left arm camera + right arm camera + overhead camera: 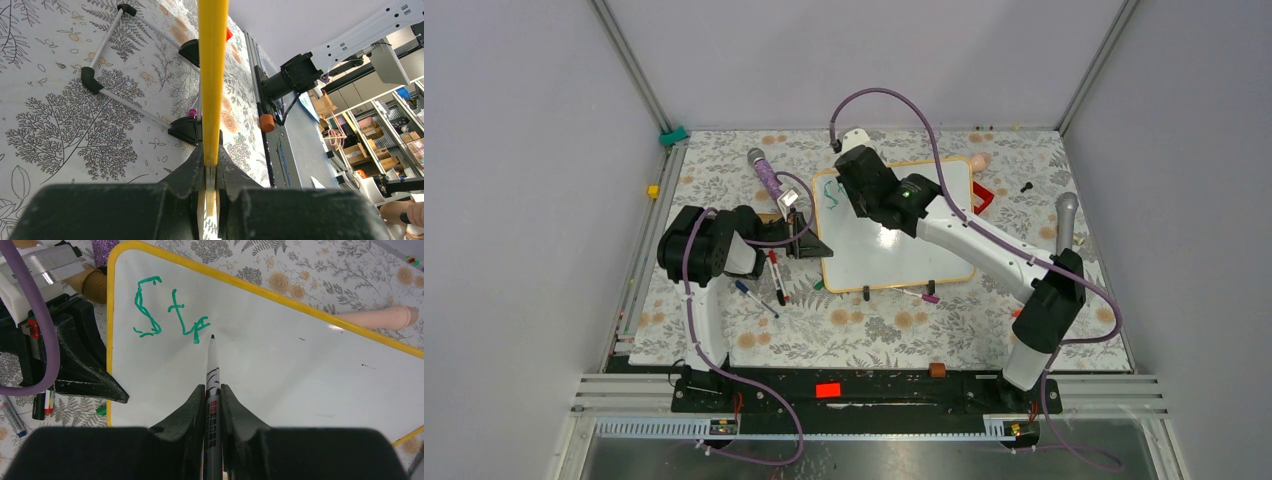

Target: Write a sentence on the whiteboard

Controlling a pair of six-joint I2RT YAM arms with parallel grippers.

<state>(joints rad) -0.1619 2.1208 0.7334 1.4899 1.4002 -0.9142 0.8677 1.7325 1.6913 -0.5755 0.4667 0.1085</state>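
The whiteboard (904, 255) stands propped at a slant mid-table, nearer the far edge. The left gripper (211, 162) is clamped on its yellow frame, on the side facing the table's left edge. The right gripper (212, 390) is closed on a marker (211, 357), its tip just beside the sentence (170, 315), which reads "Str" toward the far-left corner. Light, even pressure and small letters seem wise. Bare board runs toward the right and near edges, and the frame's far side is close.

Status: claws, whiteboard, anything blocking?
Left claw shut on whiteboard frame. Right claw shut on marker, tip at board. Sentence barely begun: green "St" plus a partial stroke. Blank area unobstructed.
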